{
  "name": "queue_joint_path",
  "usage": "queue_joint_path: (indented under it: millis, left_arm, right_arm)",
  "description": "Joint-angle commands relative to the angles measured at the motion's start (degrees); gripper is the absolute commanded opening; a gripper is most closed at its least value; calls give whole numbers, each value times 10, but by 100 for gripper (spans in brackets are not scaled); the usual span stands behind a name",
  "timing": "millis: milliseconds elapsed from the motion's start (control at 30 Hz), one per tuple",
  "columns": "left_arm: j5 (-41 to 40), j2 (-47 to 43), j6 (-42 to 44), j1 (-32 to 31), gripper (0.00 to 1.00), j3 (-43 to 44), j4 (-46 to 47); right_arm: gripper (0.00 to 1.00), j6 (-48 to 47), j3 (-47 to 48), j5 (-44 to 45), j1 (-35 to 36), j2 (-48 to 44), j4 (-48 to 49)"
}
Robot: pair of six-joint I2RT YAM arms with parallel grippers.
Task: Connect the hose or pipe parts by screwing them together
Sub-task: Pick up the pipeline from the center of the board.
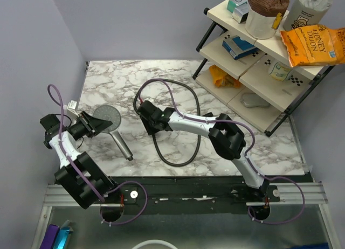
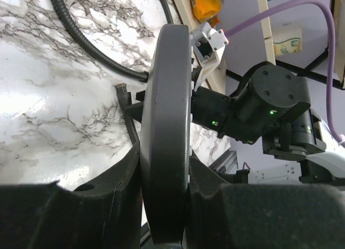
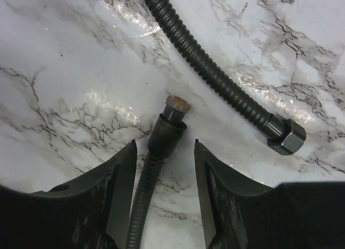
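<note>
The dark grey shower head (image 1: 109, 117) is held up above the left of the marble table, its handle (image 1: 123, 145) pointing toward the near edge. My left gripper (image 1: 92, 124) is shut on the head's round rim, which stands edge-on between the pads as a dark disc (image 2: 164, 125). The black flexible hose (image 1: 180, 164) loops across the middle of the table. One hose end with a brass-coloured tip (image 3: 177, 104) lies between the fingers of my right gripper (image 3: 164, 146), nearer the left finger, with gaps on both sides. The other end, a hex nut (image 3: 285, 137), lies to the right.
A black-framed shelf rack (image 1: 253, 71) with snack bags, tubs and boxes stands at the back right. Purple robot cables (image 1: 56, 101) arc over both arms. The right arm's body (image 2: 269, 103) sits to the right of the shower head. A metal rail (image 1: 188, 192) runs along the near edge.
</note>
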Motion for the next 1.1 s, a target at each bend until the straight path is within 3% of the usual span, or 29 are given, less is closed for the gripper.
queue_joint_path:
  millis: [0,200,333,433,533,567,667,700,800,833,1000,1067]
  left_arm:
    - [23,-7,54,1,0,17,-63]
    - [16,-40,-35,1,0,-12,22]
    - [15,-42,-39,1,0,-15,27]
    - [14,-35,-41,1,0,-14,28]
    - [12,-32,-41,2,0,-13,27]
    - [11,-32,-41,2,0,-14,28]
    - [8,-32,-43,2,0,-15,29]
    - [7,-31,-44,1,0,-17,31]
    - [3,-32,-47,-2,0,-17,33]
    - [3,-33,-48,-5,0,-18,33]
    - [-17,-67,-72,-25,0,-21,47]
    - [-28,-83,-123,-31,0,-43,126]
  right_arm:
    - [53,8,28,4,-5,39,15]
    - [42,11,37,6,-7,56,25]
    - [25,8,40,6,-9,61,27]
    - [19,-10,11,-34,-9,41,55]
    - [14,-28,-87,-70,-2,1,110]
    - [14,-39,-165,-89,6,-37,154]
    - [14,-48,-278,-99,29,-114,227]
    - [14,-51,-348,-98,36,-131,246]
    - [22,-51,-440,-100,61,-178,304]
    - [31,-51,-454,-98,66,-184,312]
    - [51,-36,-490,-89,84,-187,333]
    - [61,-26,-495,-75,88,-190,332]
